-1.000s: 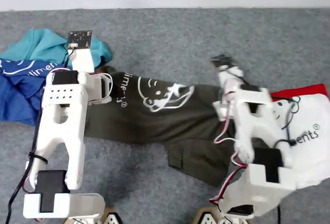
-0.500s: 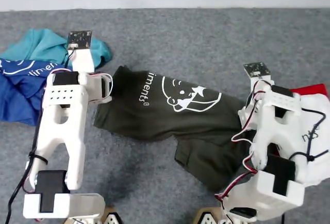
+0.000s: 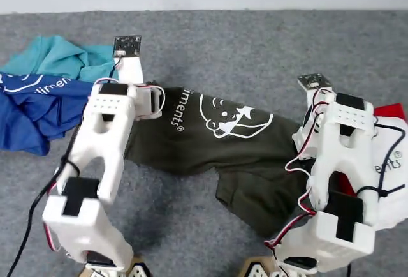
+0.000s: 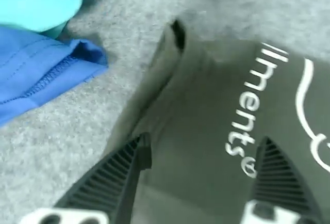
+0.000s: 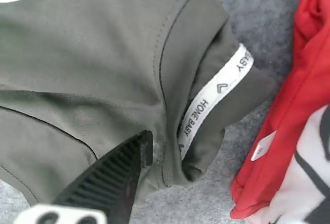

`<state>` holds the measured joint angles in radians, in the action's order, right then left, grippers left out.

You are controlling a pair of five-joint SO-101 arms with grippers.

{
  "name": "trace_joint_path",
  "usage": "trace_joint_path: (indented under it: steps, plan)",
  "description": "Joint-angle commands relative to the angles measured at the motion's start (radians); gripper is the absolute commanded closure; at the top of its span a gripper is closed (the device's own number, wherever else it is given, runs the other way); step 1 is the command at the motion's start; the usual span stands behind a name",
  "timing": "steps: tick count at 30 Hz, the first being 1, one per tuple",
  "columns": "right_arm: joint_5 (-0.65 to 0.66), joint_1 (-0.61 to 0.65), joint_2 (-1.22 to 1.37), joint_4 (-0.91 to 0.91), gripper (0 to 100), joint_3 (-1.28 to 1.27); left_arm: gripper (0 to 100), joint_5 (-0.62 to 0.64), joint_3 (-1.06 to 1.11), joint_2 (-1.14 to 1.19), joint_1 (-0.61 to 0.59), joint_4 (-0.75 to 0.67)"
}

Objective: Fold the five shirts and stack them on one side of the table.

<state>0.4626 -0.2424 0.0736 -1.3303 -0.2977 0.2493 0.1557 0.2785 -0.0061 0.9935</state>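
left fingers (image 4: 116, 175) spread open over the olive shirt (image 4: 206, 146) (holding nothing); right arm's (image 3: 341, 156) grip: open, holding nothing.

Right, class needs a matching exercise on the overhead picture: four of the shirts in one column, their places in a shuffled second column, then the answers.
Things:
1. olive shirt
2. blue shirt
3. teal shirt
4. red shirt

Places, in the high view:
A. upper left
B. spread across the middle
C. right edge, against the white shirt
D. left edge, just below the upper-left shirt

Pairs: 1-B, 2-D, 3-A, 4-C.
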Motion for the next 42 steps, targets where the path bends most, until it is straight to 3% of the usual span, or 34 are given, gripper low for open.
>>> trace_joint_path:
  steps: [1, 9, 12, 16, 21, 31, 37, 42]
  plan:
    - [0.000, 0.005, -0.051, -0.010, 49.0, 0.035, 68, 0.005, -0.133, 0.075, -0.051, 0.029]
    - [-0.006, 0.007, -0.051, -0.010, 49.0, 0.035, 70, 0.005, -0.289, 0.302, 0.035, 0.066]
    - [-0.006, 0.007, -0.051, -0.012, 49.0, 0.035, 78, 0.005, -0.364, 0.325, 0.064, 0.101]
    - [-0.008, 0.007, -0.051, -0.012, 49.0, 0.034, 99, 0.005, -0.437, 0.393, 0.072, 0.101]
    - [-0.003, 0.056, -0.051, -0.054, 49.0, 0.034, 99, 0.006, -0.545, 0.420, 0.009, 0.186]
    - [-0.008, 0.217, -0.051, -0.050, 49.0, 0.034, 99, 0.002, -0.928, 0.434, -0.247, 0.600]
    - [-0.002, 0.295, -0.053, -0.110, 49.0, 0.040, 98, 0.002, -0.932, 0.468, -0.255, 0.618]
    - [0.041, 0.348, -0.188, -0.133, 49.0, 0.038, 98, -0.146, -1.010, 0.462, -0.196, 0.720]
